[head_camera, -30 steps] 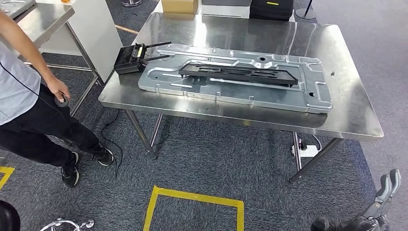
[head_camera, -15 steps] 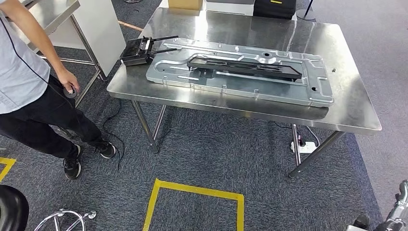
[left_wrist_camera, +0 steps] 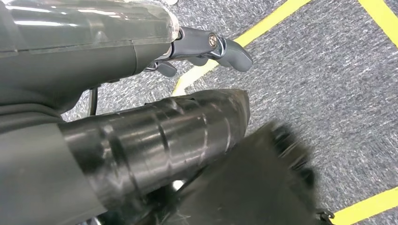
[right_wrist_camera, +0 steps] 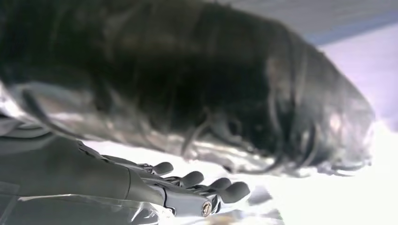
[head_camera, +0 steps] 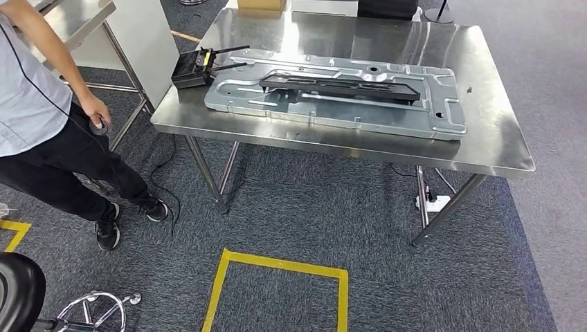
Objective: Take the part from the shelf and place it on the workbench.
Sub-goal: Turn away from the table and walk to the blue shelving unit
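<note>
A steel workbench (head_camera: 484, 138) stands ahead of me in the head view. On it lies a large grey stamped metal panel (head_camera: 332, 114), and a long black part (head_camera: 339, 84) rests lengthwise on top of the panel. My left hand (left_wrist_camera: 202, 47) hangs over the carpet in the left wrist view, fingers apart, holding nothing. In the right wrist view my right hand (right_wrist_camera: 187, 187) has its fingers stretched out with nothing in them. A dark blurred shape fills much of that view.
A black device with antennas (head_camera: 192, 70) sits at the workbench's left edge. A person (head_camera: 41, 131) stands at the left, holding a small dark object. A yellow floor square (head_camera: 277, 266) lies before the bench, a chair (head_camera: 17, 294) at lower left, a power strip (head_camera: 432, 203) under the bench.
The whole picture has shifted, so the camera moved. My right hand, seen at the lower right corner a second ago, has dropped out of the head view.
</note>
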